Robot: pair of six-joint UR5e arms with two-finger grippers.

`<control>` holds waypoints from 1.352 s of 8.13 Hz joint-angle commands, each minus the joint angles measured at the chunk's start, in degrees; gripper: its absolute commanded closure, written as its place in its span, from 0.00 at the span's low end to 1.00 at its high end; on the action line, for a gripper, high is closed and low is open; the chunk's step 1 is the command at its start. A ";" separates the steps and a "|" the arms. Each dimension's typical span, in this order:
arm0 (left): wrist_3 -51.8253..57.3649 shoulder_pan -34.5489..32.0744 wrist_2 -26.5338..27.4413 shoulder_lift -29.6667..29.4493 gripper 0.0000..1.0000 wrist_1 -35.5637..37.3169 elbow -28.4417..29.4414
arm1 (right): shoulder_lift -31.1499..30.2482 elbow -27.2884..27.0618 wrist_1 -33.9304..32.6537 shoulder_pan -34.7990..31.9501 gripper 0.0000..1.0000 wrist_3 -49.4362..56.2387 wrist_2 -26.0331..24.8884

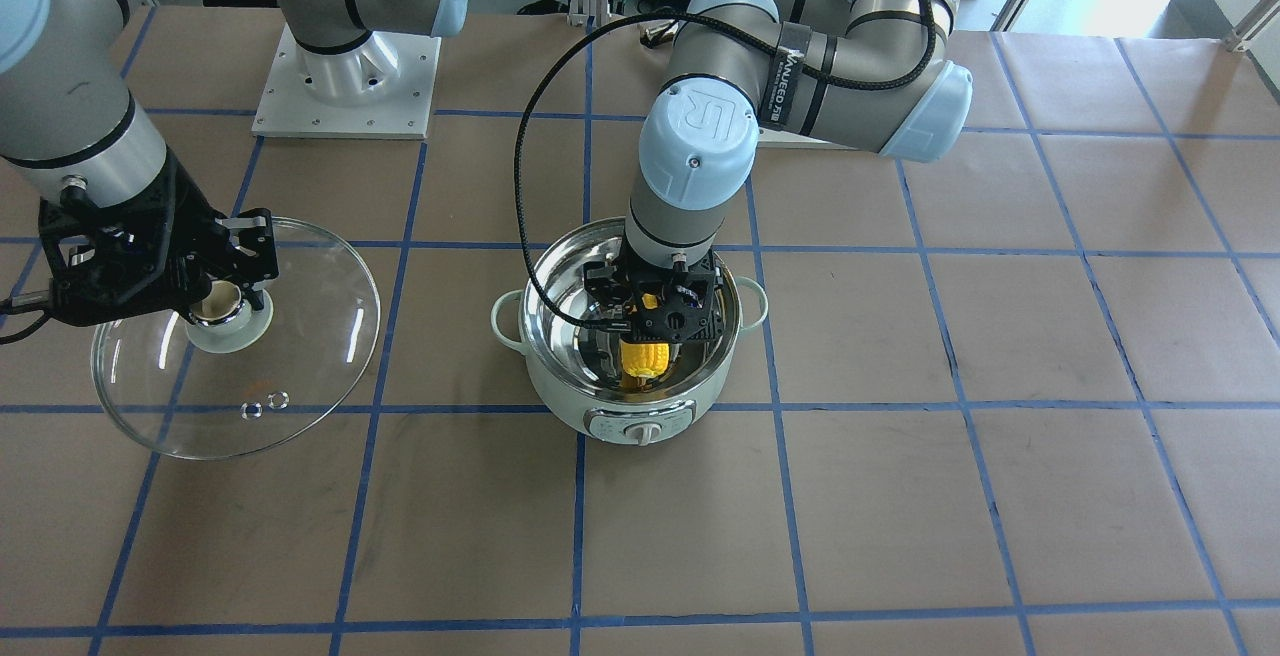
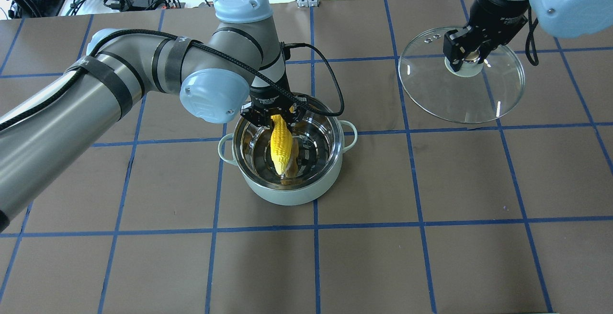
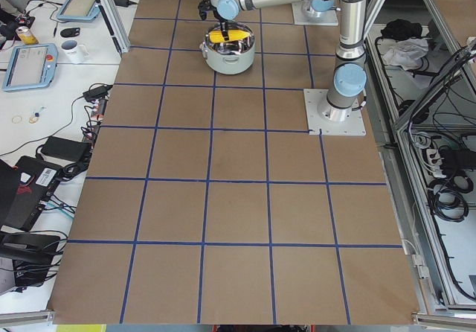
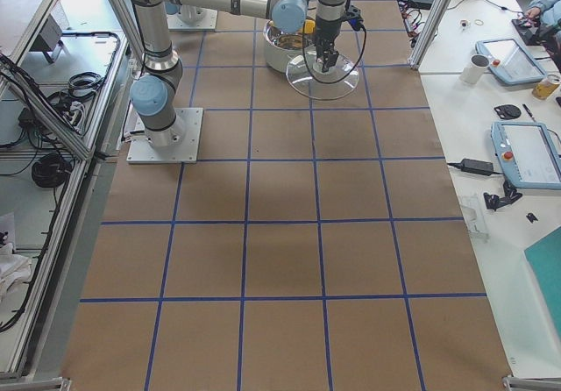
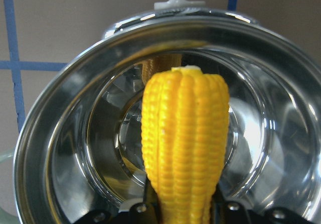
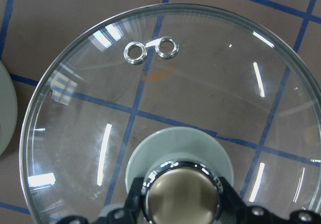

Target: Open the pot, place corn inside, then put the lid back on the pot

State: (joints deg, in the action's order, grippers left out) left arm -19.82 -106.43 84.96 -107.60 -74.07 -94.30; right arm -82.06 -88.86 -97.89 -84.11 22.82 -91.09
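Note:
The mint-green pot [image 2: 287,195] stands open at the table's middle, its dial panel [image 1: 640,426] facing the front camera. My left gripper [image 2: 274,114] is shut on the thick end of the yellow corn [image 2: 281,149] and holds it slanted down inside the steel bowl, tip near the bottom. The corn is in the middle of the left wrist view [image 5: 183,143]. My right gripper [image 2: 467,55] is shut on the knob [image 6: 180,191] of the clear glass lid [image 2: 445,95], off to the pot's side. The lid hangs well clear of the table.
The table is brown with a blue tape grid [image 2: 313,218]. The arm bases [image 1: 350,76] stand at the robot's edge. A black cable [image 1: 525,196] loops from the left wrist over the pot's rim. Desks with tablets [image 4: 526,150] lie beyond the table.

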 commanded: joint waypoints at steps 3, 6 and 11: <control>0.48 0.26 -0.15 -0.06 0.00 0.42 0.52 | -0.03 -0.08 0.42 1.58 1.00 0.12 0.12; 2.23 1.31 0.64 1.34 0.00 -0.11 1.57 | -0.11 -0.08 0.69 1.58 1.00 0.03 0.21; 15.05 14.20 4.21 3.18 0.00 -10.98 14.03 | -0.38 -0.17 0.69 1.49 1.00 -0.75 0.30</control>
State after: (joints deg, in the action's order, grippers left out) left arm -8.63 -97.91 86.13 -105.53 -79.69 -85.11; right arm -82.24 -88.96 -97.21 -82.53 22.78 -90.87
